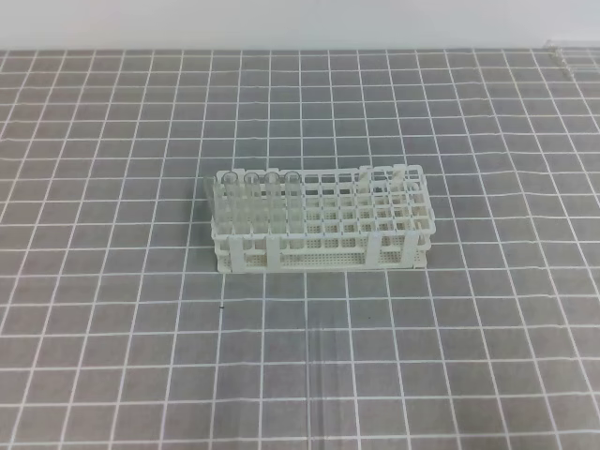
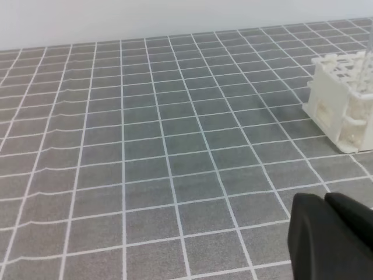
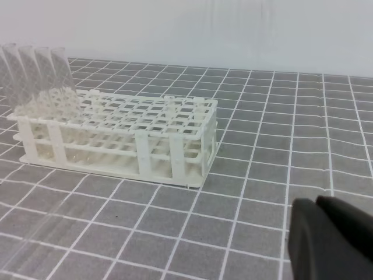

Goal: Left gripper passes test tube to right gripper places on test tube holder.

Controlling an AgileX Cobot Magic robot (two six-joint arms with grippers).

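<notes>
Very little of the robot shows. In the left wrist view, the left gripper (image 2: 332, 236) appears only as a matte black, rounded mass filling the lower right corner; a thin dark seam divides it into two smooth lobes pressed together, one slightly behind the other. In the right wrist view, the right gripper (image 3: 332, 239) looks much the same: a matte black, blunt-cornered block in the lower right corner, split by a narrow crease into two parts that meet. Both surfaces are plain, slightly soft in focus, without visible screws, labels or cables. The overhead view shows no part of either arm.
</notes>
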